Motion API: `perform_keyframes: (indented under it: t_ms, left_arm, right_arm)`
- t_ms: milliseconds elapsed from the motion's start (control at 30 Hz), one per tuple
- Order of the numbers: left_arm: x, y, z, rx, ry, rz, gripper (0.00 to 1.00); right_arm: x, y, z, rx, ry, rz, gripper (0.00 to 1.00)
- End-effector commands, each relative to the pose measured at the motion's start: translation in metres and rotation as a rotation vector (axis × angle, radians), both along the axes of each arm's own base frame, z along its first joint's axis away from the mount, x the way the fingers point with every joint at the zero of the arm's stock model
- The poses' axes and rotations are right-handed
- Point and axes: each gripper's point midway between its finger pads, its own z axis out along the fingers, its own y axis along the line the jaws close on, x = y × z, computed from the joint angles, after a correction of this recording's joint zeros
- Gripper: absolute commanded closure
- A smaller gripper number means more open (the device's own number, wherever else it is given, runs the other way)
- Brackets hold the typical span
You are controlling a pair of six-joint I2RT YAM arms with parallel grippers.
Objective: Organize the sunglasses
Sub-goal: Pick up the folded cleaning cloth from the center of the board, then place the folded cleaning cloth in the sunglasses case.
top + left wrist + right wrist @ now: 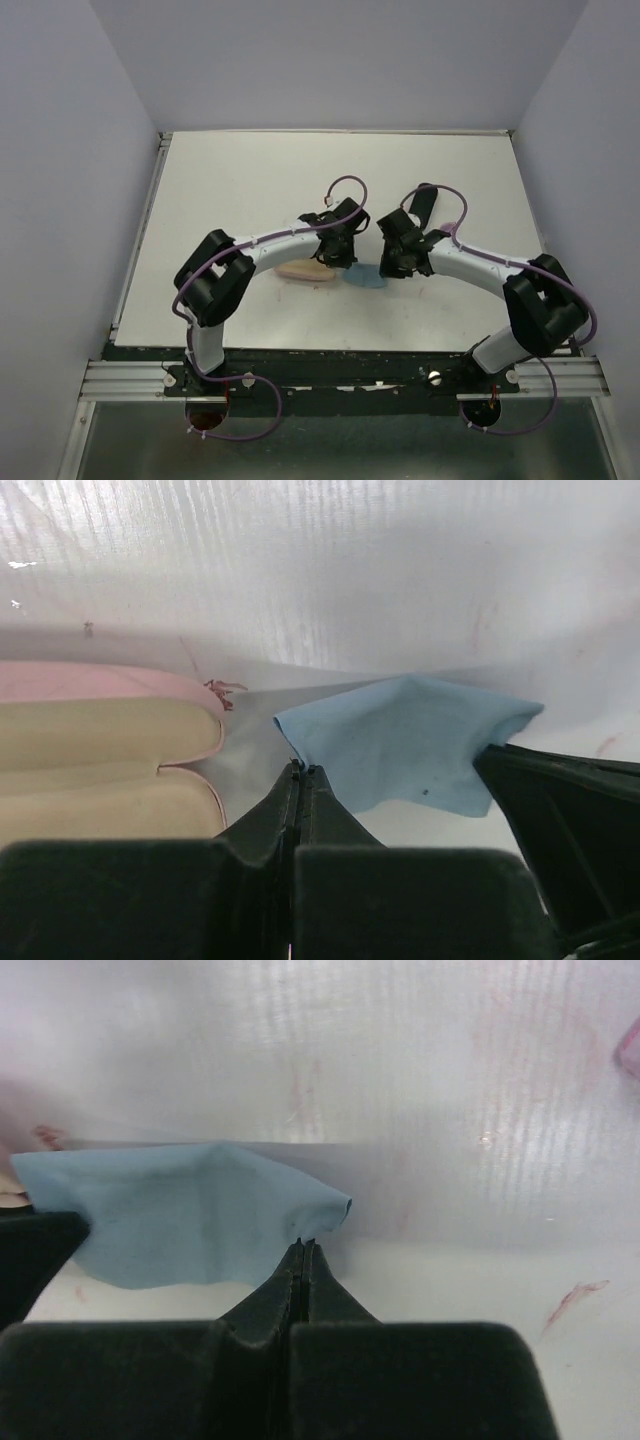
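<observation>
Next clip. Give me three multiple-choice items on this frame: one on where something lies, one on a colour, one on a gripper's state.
1. In the top view, the cloth lies:
A) just right of the pink case
B) on top of the case
C) inside the case

2. The cloth is:
A) red
B) black
C) light blue

3. The right gripper is:
A) wide open
B) shut on the cloth's corner
C) shut on the case

Answers:
1 A, the cloth sits beside the case, on its right, in the top view.
2 C, both wrist views show it pale blue.
3 B, the gripper's fingertips meet at the cloth's edge in the right wrist view.
</observation>
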Motion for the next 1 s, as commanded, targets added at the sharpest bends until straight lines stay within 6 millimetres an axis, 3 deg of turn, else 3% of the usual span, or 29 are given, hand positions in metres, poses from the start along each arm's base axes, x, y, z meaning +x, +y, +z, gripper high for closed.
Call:
perform_keyframes:
  t_ms: [0, 233, 533, 733, 967]
  left_arm:
    - [0.005, -0.004, 0.047, -0.096, -0.121, -0.01, 1.0]
    - [0.0, 0.015, 0.069, -0.104, -0.174, 0.027, 1.0]
    - [-0.001, 0.077, 0.072, 0.005, -0.217, 0.14, 1.0]
    - [0.008, 0.118, 0.078, 0.032, -0.261, 0.211, 1.0]
    - [0.019, 0.146, 0.079, 0.089, -0.303, 0.21, 1.0]
  right_arm:
    - [0.007, 0.029, 0.033, 0.134, -0.1, 0.092, 0.99]
    - [0.009, 0.065, 0.066, 0.211, -0.179, 0.165, 0.99]
    - [0.022, 0.124, 0.099, 0.308, -0.311, 0.252, 0.99]
    - [0.037, 0.157, 0.102, 0.347, -0.365, 0.289, 0.99]
    - [0.054, 0.189, 0.106, 0.406, -0.43, 0.363, 0.99]
